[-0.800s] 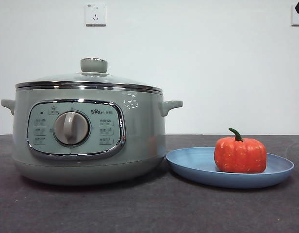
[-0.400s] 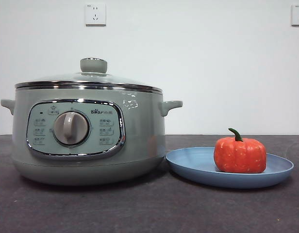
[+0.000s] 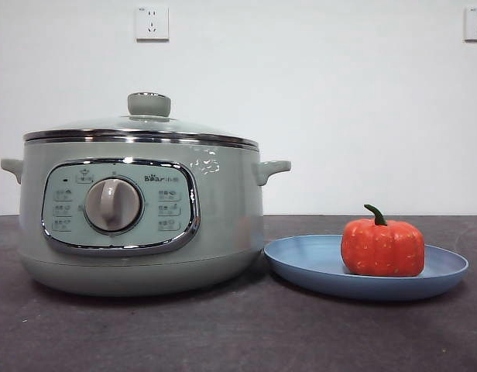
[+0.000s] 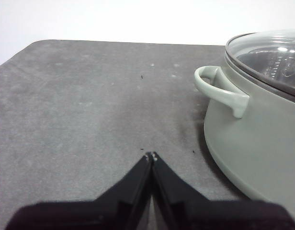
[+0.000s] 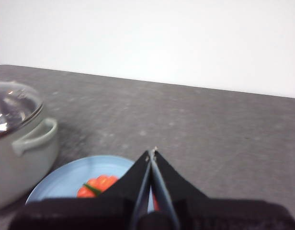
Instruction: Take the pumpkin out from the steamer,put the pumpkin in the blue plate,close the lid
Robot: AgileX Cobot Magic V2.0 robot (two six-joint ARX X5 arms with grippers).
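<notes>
Drawing back closed and empty from the pumpkin (image 3: pixel 382 247), which is sitting in the plate (image 3: pixel 316 263), is the right end effector (image 5: pixel 153 152); the left end effector (image 4: pixel 151 155), also closed, is waiting beside the lidded steamer (image 3: pixel 231 201) on the desk (image 3: pixel 223 333).

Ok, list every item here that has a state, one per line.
lid: closed on the steamer
steamer: covered, upright
pumpkin: upright on the blue plate
blue plate: holds the pumpkin, beside the steamer
left pincer: shut, empty
right pincer: shut, empty, drawn back from the plate
</notes>
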